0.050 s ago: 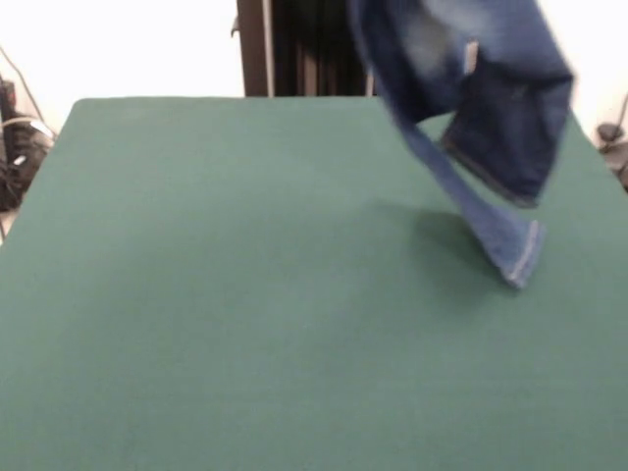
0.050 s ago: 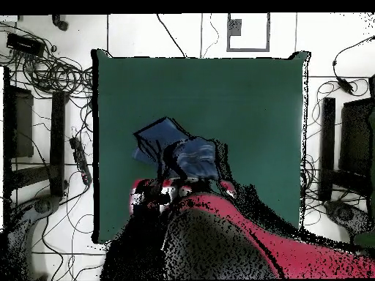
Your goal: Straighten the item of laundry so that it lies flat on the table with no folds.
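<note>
Hanging above large dark green felt-covered table (image 1: 245, 314), small blue denim jeans with faded pale patches (image 1: 471, 88) lifted clear at far right in front view, one leg trailing down, pale-stitched hem near cloth. Red and black arm (image 2: 242, 234) under jeans in overhead view. Gripper jaws shut on the jeans.

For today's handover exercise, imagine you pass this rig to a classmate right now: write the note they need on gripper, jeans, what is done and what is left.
Gripper: shut on the jeans.
Jeans: hanging bunched in the air over the robot-side part of the table, one leg trailing down, its hem at or just above the felt.
Done: jeans lifted.
Left: lower them, spread both legs, smooth every fold flat.
</note>
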`<state>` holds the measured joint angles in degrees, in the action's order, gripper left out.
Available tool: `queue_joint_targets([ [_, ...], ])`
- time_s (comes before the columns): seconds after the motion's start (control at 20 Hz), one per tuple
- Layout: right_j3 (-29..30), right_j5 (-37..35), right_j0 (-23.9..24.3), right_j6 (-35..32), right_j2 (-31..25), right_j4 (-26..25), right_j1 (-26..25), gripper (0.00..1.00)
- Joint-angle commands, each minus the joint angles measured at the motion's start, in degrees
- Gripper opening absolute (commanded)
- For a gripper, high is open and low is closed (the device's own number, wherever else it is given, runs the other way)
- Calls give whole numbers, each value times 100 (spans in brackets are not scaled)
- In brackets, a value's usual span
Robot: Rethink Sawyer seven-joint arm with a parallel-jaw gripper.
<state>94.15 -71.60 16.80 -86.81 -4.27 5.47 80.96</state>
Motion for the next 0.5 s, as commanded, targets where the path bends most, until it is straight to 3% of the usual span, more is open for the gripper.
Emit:
queue_joint_targets([
  [0.05, 1221, 454, 749, 3643, -462, 414, -148, 0],
  [0.25, 1119, 582, 1359, 4468, -723, 232, -561, 0],
  [0.5, 652, 576, 1912, 4991, -1106, -171, -1230, 0],
])
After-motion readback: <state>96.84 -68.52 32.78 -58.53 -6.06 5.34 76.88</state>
